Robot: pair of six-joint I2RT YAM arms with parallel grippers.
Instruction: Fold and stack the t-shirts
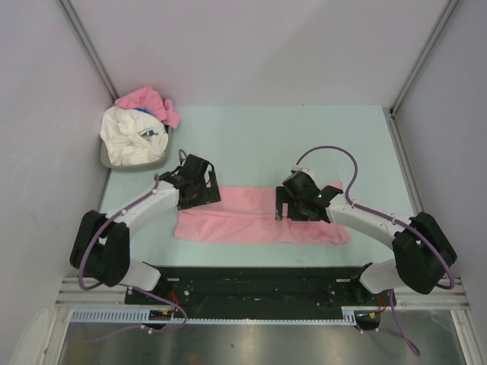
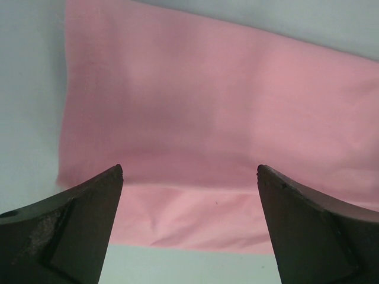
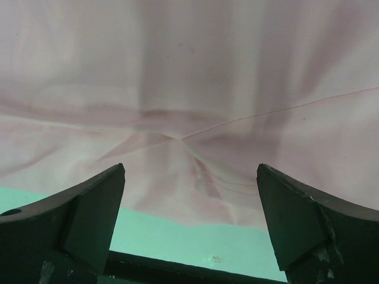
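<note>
Near edge: A black rail point(image 1: 251, 280) ran along the near side of the surface point(image 1: 266, 137), with both arm bases on it, one at each end.
Left claw: The left claw point(image 1: 196, 182) point(image 2: 189, 177) stood wide open and held nothing. It hung over the left end of the spread pink t-shirt point(image 1: 243, 220). Its wrist view showed the cloth between the two dark fingers point(image 2: 77, 231). Whether the tips touched the cloth could not be told.
Right claw: The right claw point(image 1: 303, 198) point(image 3: 189, 174) was also spread wide and empty. It hung over the right half of the same shirt, with pink cloth filling the gap between its fingers point(image 3: 308, 225).
Spread pink t-shirt: It lay flat as a long strip running left to right, near the middle of the pale green surface and just beyond the rail. In the left wrist view point(image 2: 207, 106) one layer overlapped another along the near edge. In the right wrist view point(image 3: 189, 71) several creases met at one spot.
Tub: A grey tub point(image 1: 163, 157) sat in the far left corner, close to the left wall and well apart from the strip.
White t-shirt: The white t-shirt point(image 1: 129, 141) lay bunched in the tub, its small blue print point(image 1: 152, 131) facing up.
Crumpled pink t-shirt: The crumpled pink t-shirt point(image 1: 144, 99) lay at the far side of the tub, touching the white one, with part of it hanging over the right rim.
</note>
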